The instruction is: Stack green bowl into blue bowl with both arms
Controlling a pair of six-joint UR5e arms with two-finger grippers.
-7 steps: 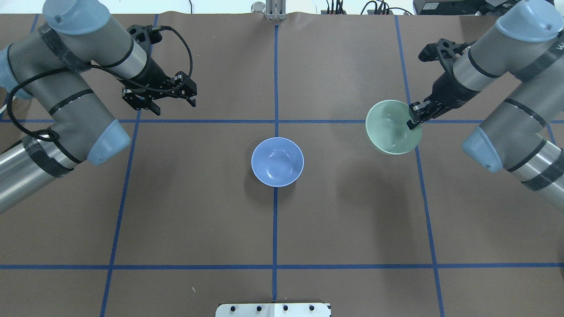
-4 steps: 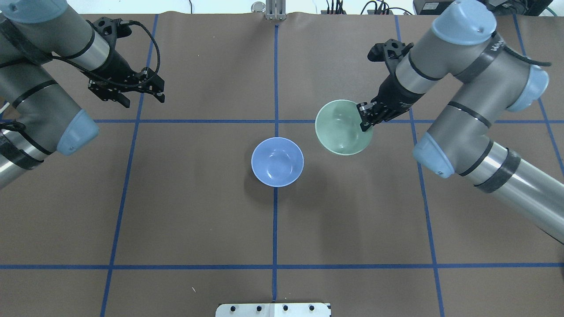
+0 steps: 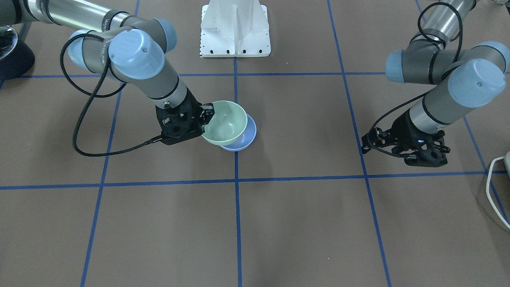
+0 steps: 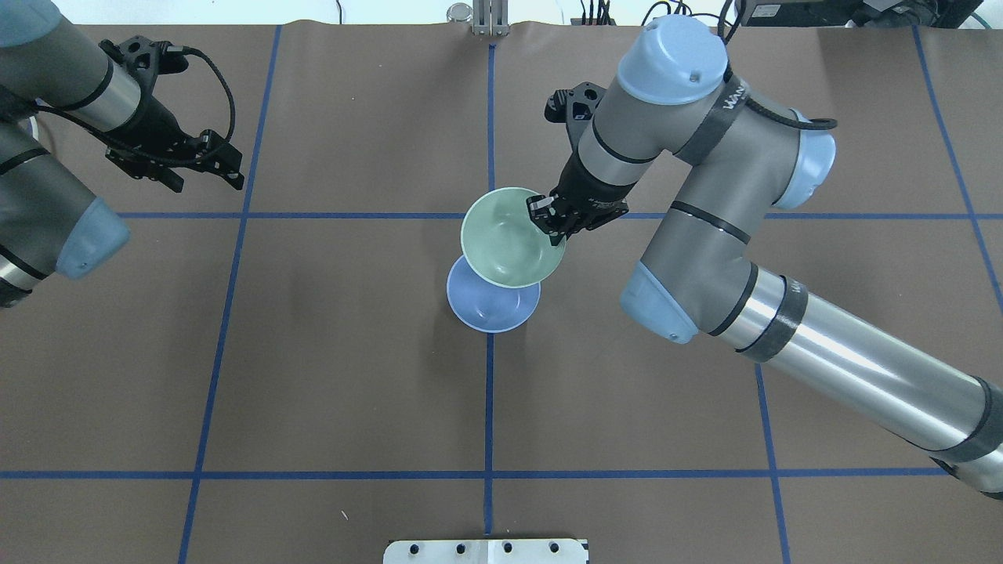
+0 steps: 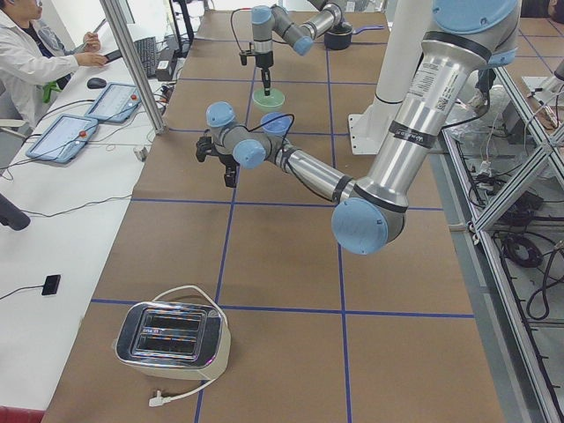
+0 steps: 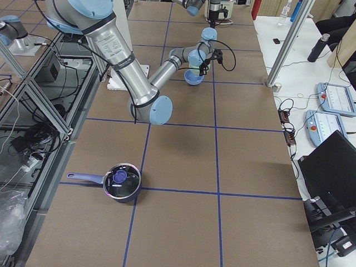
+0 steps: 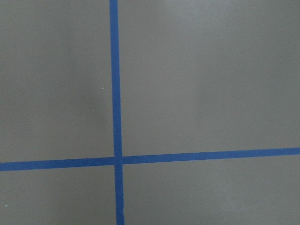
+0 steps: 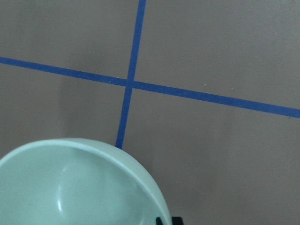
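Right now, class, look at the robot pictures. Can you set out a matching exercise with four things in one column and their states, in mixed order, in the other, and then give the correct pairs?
Column A
1. green bowl
2. blue bowl
3. left end effector
4. right end effector

Column B
a. open and empty, far from both bowls
b. resting flat, not held
c. shut on a bowl's rim
d. lifted, partly over the other bowl

Pairs: 1-d, 2-b, 3-a, 4-c
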